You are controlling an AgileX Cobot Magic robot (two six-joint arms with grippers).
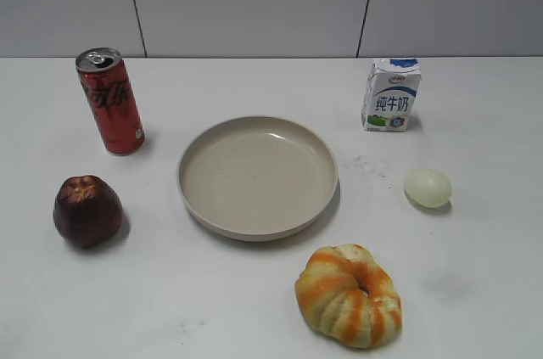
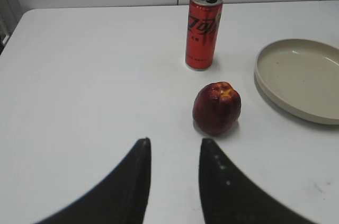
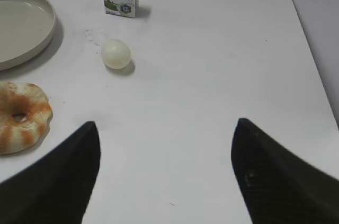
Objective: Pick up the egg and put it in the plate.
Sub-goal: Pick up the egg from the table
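The egg (image 1: 428, 187) is a small pale cream oval lying on the white table to the right of the plate (image 1: 195, 151); it also shows in the right wrist view (image 3: 116, 53). The plate is a large beige-cream dish with a raised rim, empty, seen also in the left wrist view (image 2: 270, 83) and the right wrist view (image 3: 47, 28). My right gripper (image 3: 165, 128) is wide open and empty, well short of the egg. My left gripper (image 2: 174, 144) is open and empty, near the dark red apple. Neither gripper shows in the exterior view.
A red can (image 1: 110, 101) stands at the back left. A dark red apple (image 1: 86, 210) lies left of the plate. A milk carton (image 1: 391, 94) stands behind the egg. An orange-striped bread ring (image 1: 349, 294) lies in front of the plate.
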